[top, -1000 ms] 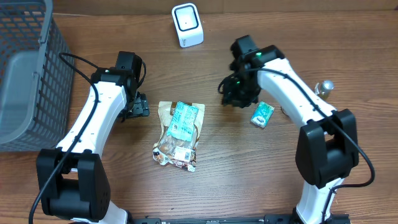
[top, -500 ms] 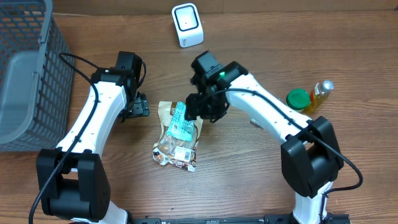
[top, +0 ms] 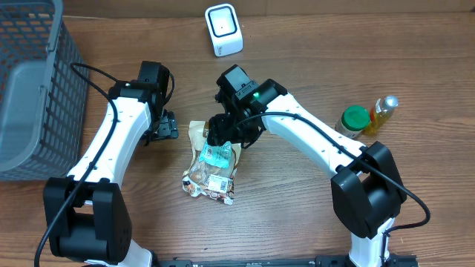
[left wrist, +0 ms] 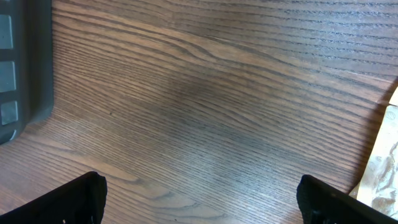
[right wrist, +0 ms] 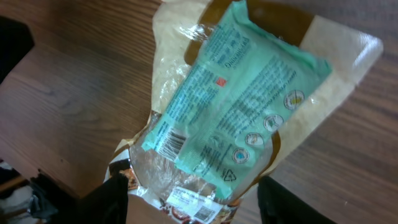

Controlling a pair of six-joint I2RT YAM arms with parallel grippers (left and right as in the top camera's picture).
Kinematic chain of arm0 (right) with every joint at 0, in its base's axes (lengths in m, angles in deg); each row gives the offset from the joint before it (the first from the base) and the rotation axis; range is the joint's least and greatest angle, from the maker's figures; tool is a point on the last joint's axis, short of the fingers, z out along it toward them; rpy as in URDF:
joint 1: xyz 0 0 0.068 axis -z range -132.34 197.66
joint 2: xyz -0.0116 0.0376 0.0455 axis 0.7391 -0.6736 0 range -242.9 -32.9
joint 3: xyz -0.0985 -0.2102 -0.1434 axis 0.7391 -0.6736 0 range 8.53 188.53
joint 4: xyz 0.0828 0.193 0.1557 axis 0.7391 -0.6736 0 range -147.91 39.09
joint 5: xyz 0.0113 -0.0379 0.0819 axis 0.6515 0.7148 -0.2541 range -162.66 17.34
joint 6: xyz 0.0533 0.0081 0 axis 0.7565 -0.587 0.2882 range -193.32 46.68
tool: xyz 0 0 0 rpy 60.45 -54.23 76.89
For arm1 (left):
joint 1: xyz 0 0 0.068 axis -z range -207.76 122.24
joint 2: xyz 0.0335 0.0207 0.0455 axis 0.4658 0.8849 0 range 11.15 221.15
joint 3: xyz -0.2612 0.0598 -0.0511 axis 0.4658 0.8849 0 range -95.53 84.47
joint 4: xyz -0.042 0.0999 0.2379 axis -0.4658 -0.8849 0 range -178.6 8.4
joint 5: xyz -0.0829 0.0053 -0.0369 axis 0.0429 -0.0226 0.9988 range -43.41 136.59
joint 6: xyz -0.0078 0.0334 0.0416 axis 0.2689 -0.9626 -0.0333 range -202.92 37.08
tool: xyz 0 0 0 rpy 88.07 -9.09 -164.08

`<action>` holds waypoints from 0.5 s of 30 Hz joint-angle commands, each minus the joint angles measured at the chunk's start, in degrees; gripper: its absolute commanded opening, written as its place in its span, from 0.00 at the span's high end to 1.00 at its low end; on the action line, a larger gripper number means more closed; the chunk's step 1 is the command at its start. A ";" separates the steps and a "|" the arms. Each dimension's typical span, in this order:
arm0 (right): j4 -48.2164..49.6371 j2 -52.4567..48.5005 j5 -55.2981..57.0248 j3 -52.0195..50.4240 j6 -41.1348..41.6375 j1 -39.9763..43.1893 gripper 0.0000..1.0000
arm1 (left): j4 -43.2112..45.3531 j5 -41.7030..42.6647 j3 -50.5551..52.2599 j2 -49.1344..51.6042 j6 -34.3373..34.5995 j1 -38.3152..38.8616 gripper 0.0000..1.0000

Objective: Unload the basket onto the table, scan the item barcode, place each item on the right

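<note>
A clear and tan snack bag point(top: 210, 178) lies flat at the table's middle, and a green packet point(top: 215, 154) lies on top of it. In the right wrist view the green packet point(right wrist: 239, 102) shows a barcode point(right wrist: 168, 142), and the bag below it carries a white label point(right wrist: 199, 208). My right gripper point(top: 225, 133) hovers over the bag's far end. Its jaws are open, and its fingers point(right wrist: 112, 202) straddle the bag without holding it. The white scanner point(top: 223, 30) stands at the back. My left gripper point(top: 162, 126) is open over bare wood, left of the bag.
A grey mesh basket point(top: 30, 89) fills the left edge and shows in the left wrist view as the basket point(left wrist: 18, 62). A green-lidded jar point(top: 355, 119) and a yellow bottle point(top: 380, 113) stand at the right. The bag's edge point(left wrist: 382, 174) shows beside the left fingers point(left wrist: 68, 202).
My right arm swung left from the right side of the table to above the snack bag, and its jaws widened. The left arm stayed still.
</note>
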 commanded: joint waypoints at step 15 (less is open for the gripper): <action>3.54 0.00 5.97 -0.50 1.57 -0.02 0.07 | 0.07 -0.76 -0.98 -1.07 0.76 -0.11 0.01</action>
